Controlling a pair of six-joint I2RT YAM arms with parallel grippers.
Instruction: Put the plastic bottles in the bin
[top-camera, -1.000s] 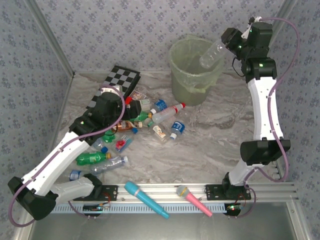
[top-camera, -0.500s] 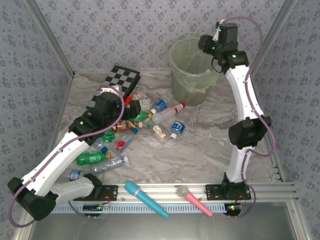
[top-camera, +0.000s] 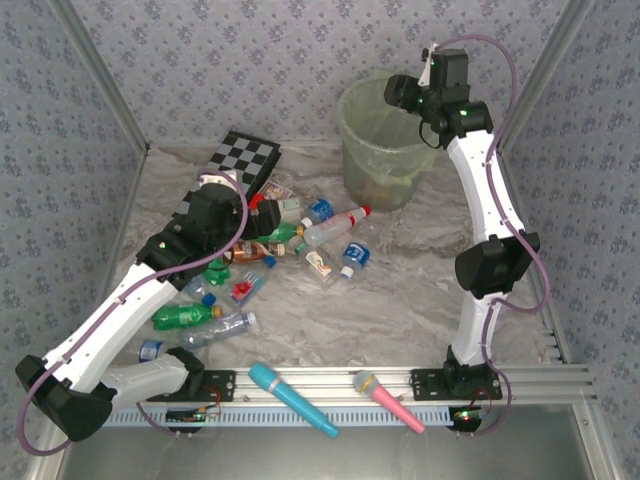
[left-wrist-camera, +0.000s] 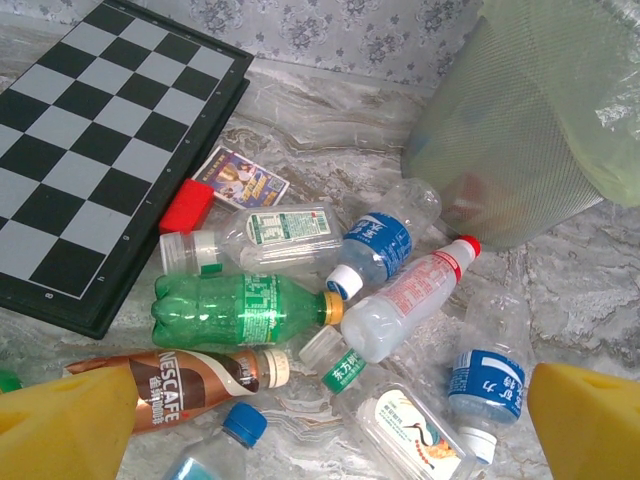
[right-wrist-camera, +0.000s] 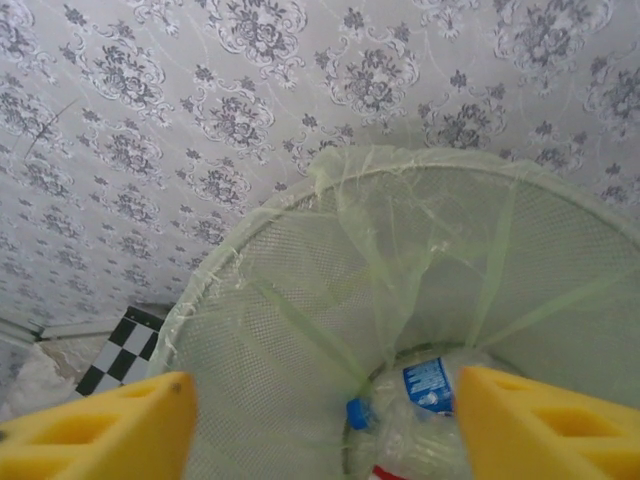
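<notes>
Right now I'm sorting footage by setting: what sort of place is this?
Probably a robot test cell: wallpapered panels box in a marble-look table with an aluminium rail along its near edge.

The bin (top-camera: 365, 175), a pale green translucent bucket lined with a thin bag, stands upright at the far side of the surface. A clear bottle with a blue label (right-wrist-camera: 428, 385) lies at its bottom. The other bottles lie on their sides in a loose cluster to its left. Among them a green bottle (left-wrist-camera: 240, 305) lies just beside a brown Nescafe bottle (left-wrist-camera: 185, 375), and a clear red-capped bottle (left-wrist-camera: 410, 295) lies next to a blue-labelled bottle (left-wrist-camera: 378, 243). A second green bottle (top-camera: 185, 317) and a plain clear bottle (top-camera: 222, 324) lie side by side nearer the front.
</notes>
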